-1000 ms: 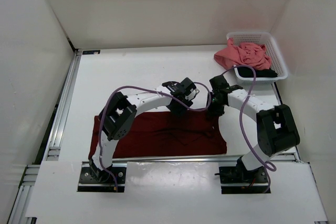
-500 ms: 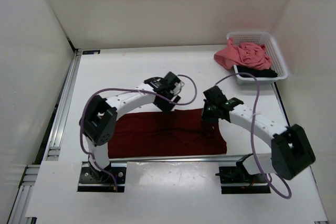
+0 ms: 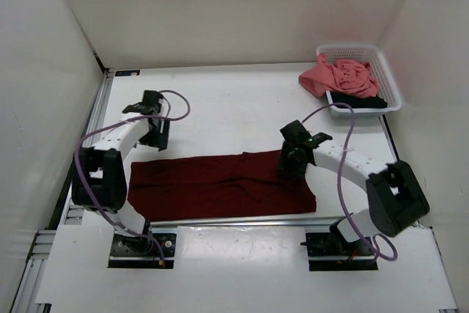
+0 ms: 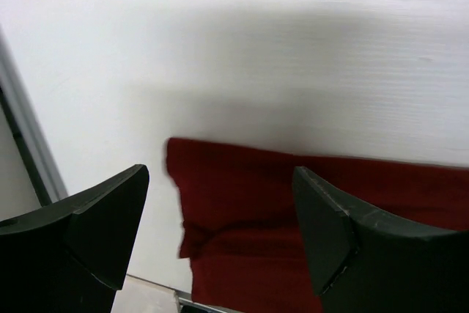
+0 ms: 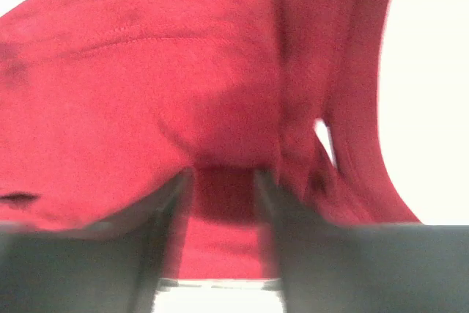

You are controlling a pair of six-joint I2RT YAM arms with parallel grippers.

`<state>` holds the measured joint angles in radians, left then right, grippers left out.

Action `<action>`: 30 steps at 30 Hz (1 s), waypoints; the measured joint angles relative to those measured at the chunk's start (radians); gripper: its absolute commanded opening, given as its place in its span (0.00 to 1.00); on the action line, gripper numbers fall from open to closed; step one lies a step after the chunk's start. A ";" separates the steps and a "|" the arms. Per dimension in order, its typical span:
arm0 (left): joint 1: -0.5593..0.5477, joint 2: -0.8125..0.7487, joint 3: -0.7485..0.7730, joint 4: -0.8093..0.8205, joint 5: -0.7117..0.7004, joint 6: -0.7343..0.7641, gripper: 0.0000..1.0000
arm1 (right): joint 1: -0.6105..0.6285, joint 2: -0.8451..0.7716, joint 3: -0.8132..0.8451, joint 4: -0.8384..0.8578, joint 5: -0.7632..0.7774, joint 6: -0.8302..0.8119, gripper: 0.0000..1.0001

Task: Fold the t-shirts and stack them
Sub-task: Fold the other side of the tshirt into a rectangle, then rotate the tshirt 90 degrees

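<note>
maroon shirt [image 3: 220, 185] spread on the tabletop [image 3: 220, 100], my left claw [image 4: 220, 177] spread wide near its left end, my right claw [image 3: 287, 165] over its right part, cloth between the fingers, grip i cannot tell

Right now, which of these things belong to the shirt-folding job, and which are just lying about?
Part of the job:
- maroon t-shirt, spread flat on the table
- salmon pink t-shirt, spilling over the basket's edge
- black t-shirt, in the basket

Just lying about:
- white mesh basket
- table
</note>
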<state>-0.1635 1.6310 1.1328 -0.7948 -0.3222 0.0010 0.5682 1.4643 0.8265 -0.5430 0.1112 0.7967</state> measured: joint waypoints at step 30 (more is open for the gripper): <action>0.261 -0.100 -0.238 0.096 0.098 0.000 0.88 | -0.024 -0.541 -0.417 -0.262 -0.040 0.278 0.64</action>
<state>0.0975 1.5307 0.8944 -0.6987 -0.2237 0.0006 0.5438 0.9230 0.4099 -0.8051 0.0711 1.0748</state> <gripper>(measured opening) 0.881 0.655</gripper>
